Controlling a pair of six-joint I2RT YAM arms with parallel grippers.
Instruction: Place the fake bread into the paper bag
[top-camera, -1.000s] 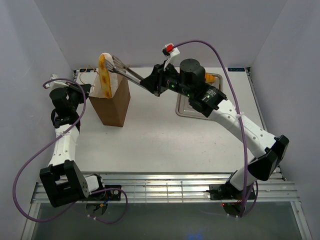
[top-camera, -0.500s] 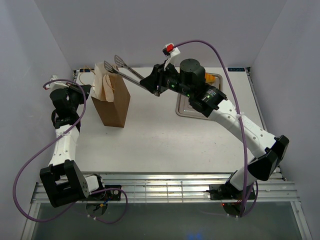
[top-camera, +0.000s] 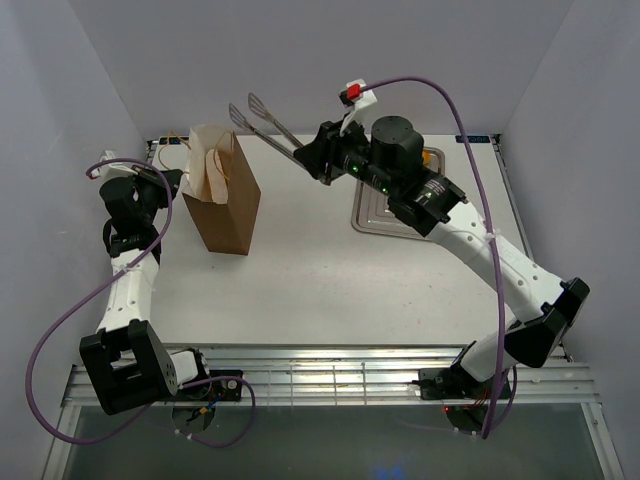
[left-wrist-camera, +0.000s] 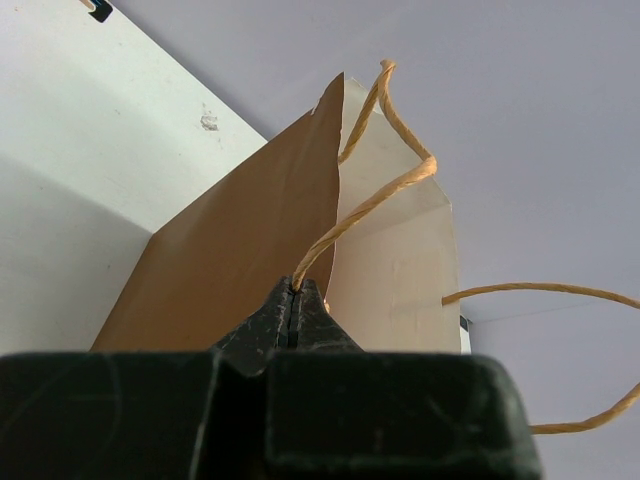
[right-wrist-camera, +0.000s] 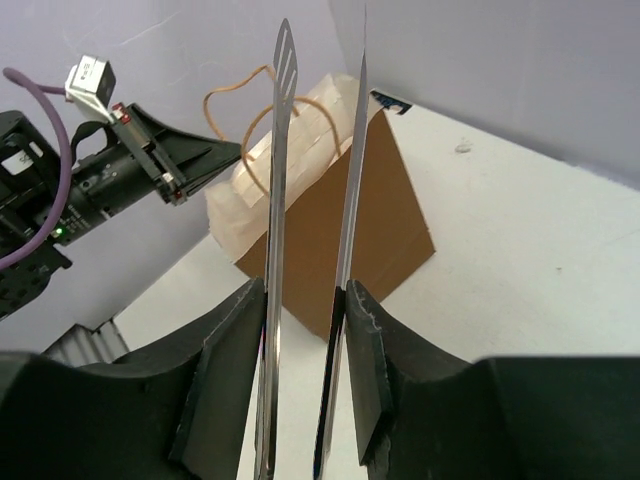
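Jaws of left gripper (left-wrist-camera: 297, 300) pinched shut on paper bag (top-camera: 225, 205) rim by its string handle (left-wrist-camera: 385, 195), bag stood upright at rear left of desk (top-camera: 330, 280), right gripper (right-wrist-camera: 302, 290) jaws clasped silver tongs (right-wrist-camera: 283, 130), blades apart, fake bread (top-camera: 429, 156) piece showed behind right arm, near tray (top-camera: 365, 215).

left hand (left-wrist-camera: 297, 295) pinched closed, arm stretched forward; right hand (right-wrist-camera: 305, 298) clamped, held high.
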